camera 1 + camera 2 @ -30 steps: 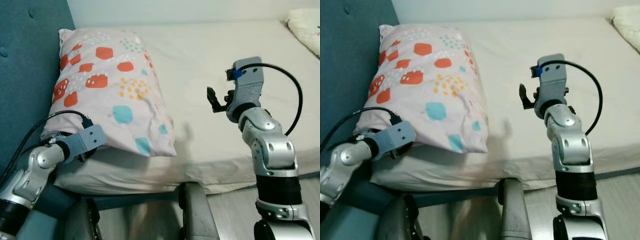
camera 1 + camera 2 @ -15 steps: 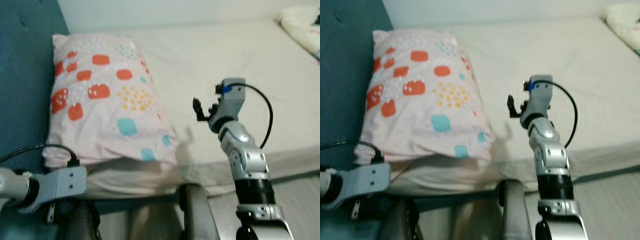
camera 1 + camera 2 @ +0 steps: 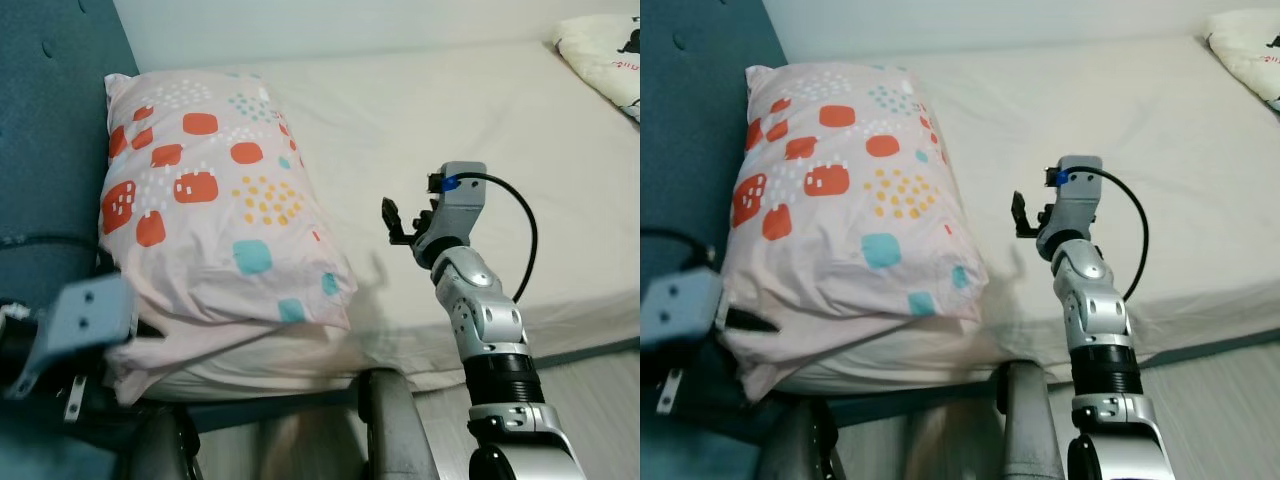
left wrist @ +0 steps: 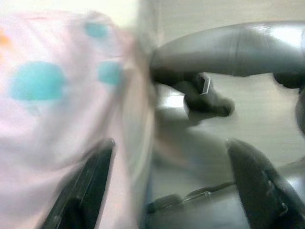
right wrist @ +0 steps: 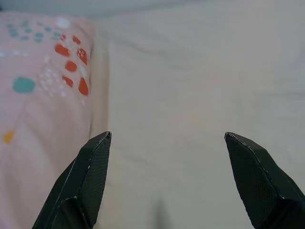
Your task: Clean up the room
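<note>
One pillow [image 3: 215,215], pale pink with orange, teal and yellow patches, lies at the head end of the bed [image 3: 450,130], against the teal headboard [image 3: 45,140], its near corner hanging past the mattress's front edge. You have the left gripper [image 4: 167,186] low at that front corner, fingers spread wide and grasping nothing; one finger [image 4: 88,183] sits against the pillow's edge, though the wrist picture is blurred. Your right gripper [image 5: 174,183] hovers above the bare sheet just beside the pillow's long side, fingers parted and released, holding nothing. A second cushion [image 3: 605,55] rests at the bed's far corner, well apart from both arms.
</note>
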### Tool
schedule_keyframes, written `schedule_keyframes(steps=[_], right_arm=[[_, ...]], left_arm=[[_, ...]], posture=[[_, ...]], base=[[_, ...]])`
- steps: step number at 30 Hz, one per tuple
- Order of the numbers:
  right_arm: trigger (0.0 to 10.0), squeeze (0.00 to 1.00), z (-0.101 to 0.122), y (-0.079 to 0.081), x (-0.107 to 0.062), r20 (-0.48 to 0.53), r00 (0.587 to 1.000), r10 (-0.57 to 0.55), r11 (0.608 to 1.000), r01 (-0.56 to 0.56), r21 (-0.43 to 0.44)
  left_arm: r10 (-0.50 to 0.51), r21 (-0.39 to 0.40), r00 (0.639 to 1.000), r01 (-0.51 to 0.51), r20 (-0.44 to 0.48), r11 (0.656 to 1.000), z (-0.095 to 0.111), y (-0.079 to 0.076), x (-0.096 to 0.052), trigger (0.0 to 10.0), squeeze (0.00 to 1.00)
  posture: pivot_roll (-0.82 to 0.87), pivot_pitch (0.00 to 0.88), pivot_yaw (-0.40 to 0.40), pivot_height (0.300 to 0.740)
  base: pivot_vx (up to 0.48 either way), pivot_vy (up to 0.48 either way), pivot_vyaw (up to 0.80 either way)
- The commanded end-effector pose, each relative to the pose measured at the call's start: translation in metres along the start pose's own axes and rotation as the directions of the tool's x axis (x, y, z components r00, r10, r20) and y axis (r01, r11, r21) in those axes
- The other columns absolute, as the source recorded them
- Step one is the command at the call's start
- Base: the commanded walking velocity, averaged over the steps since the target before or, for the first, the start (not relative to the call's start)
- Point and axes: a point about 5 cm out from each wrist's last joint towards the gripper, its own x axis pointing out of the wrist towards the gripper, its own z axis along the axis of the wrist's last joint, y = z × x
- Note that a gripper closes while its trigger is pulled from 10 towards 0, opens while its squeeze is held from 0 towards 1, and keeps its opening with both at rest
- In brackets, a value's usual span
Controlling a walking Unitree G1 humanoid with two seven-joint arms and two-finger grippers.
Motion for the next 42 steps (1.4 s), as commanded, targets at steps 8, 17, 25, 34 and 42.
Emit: schedule_keyframes(steps=[8, 17, 25, 34, 42], right_arm=[[10.0, 0.00, 0.011, -0.055, -0.011, 0.082, 0.942, -0.326, 0.916, 0.336, -0.220], [10.0, 0.00, 0.043, -0.075, -0.027, 0.204, 0.902, -0.381, 0.869, 0.425, -0.252], [10.0, 0.00, -0.001, -0.057, -0.037, 0.092, 0.938, -0.335, 0.907, 0.347, -0.237], [10.0, 0.00, -0.017, -0.037, -0.037, 0.045, 0.959, -0.279, 0.929, 0.282, -0.240], [10.0, 0.00, -0.006, -0.043, -0.032, 0.075, 0.957, -0.281, 0.923, 0.290, -0.251]], left_arm=[[0.703, -0.565, 0.682, -0.506, 0.201, 0.652, -0.056, 0.031, 0.100, 10.0, 0.00], [0.668, -0.623, 0.738, -0.478, 0.098, 0.619, -0.072, 0.000, 0.164, 10.0, 0.00], [0.731, -0.656, 0.679, -0.522, 0.069, 0.546, -0.062, 0.007, 0.209, 10.0, 0.00], [0.745, -0.610, 0.663, -0.620, -0.070, 0.494, -0.063, 0.004, 0.244, 10.0, 0.00], [0.728, -0.375, 0.625, -0.770, -0.281, 0.516, -0.103, 0.001, 0.237, 10.0, 0.00]], posture=[[-0.06, 0.120, 0.000, 0.511], [-0.11, 0.111, 0.001, 0.511], [-0.15, 0.096, 0.004, 0.511], [-0.16, 0.087, 0.007, 0.511], [-0.17, 0.079, 0.010, 0.511]], base=[[0.000, 0.000, 0.00], [0.000, 0.000, 0.00], [0.000, 0.000, 0.00], [0.000, 0.000, 0.00], [0.000, 0.000, 0.00]])
